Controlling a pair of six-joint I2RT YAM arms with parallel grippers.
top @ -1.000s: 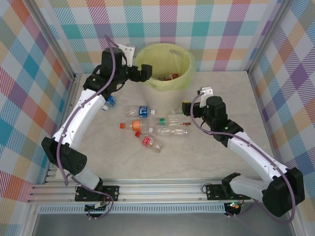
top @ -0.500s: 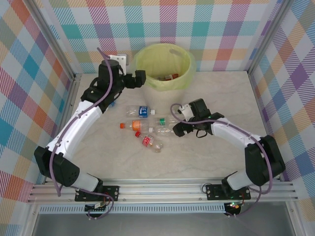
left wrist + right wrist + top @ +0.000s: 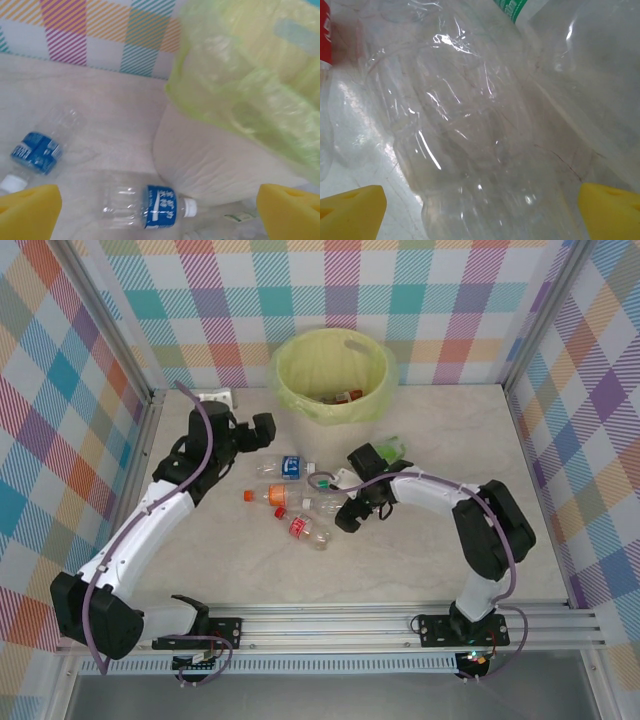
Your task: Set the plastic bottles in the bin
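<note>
Several plastic bottles litter table, clustered just before bin.

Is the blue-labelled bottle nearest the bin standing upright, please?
No, the blue-labelled bottle lies on its side beside the bin.

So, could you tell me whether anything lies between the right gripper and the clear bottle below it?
Nothing visible does: the clear bottle lies bare right below the open right gripper, framed by its yellow pads, with neighbouring bottles close on both sides.
</note>
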